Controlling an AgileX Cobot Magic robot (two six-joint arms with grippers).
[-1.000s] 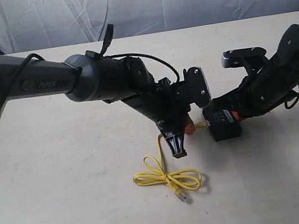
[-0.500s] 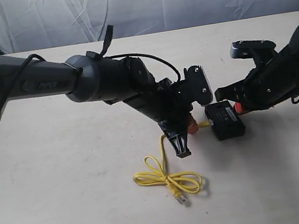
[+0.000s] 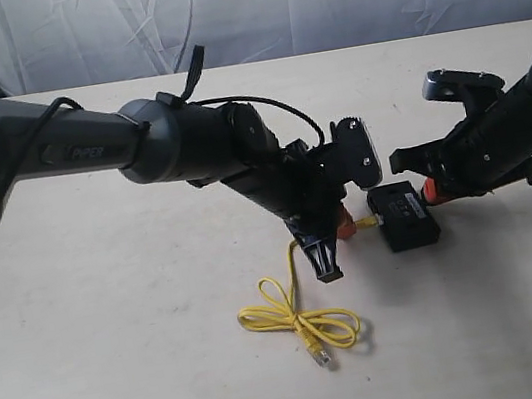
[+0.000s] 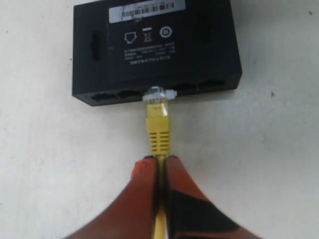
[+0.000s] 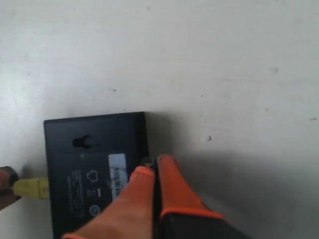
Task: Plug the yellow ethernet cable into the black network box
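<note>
The black network box [image 3: 406, 217] lies flat on the table, label side up, also seen as the box [image 4: 154, 45] and the box [image 5: 94, 164]. The yellow ethernet cable [image 4: 158, 132] has its clear plug [image 4: 157, 94] in the mouth of a middle port. My left gripper [image 4: 158, 162] [image 3: 347, 226] is shut on the cable just behind the yellow boot, left of the box. The cable's remaining length lies looped [image 3: 295, 318] toward the table's front. My right gripper [image 5: 154, 167] is shut with nothing in it, its tips at the box's right edge.
The pale table [image 3: 120, 364] carries only the box and cable. A white cloth backdrop [image 3: 266, 7] hangs behind it. The cable's free plug [image 3: 321, 353] lies at the front of the loops.
My right arm has drawn back slightly to the right. The box has slid slightly right. The left gripper stays shut on the cable.
</note>
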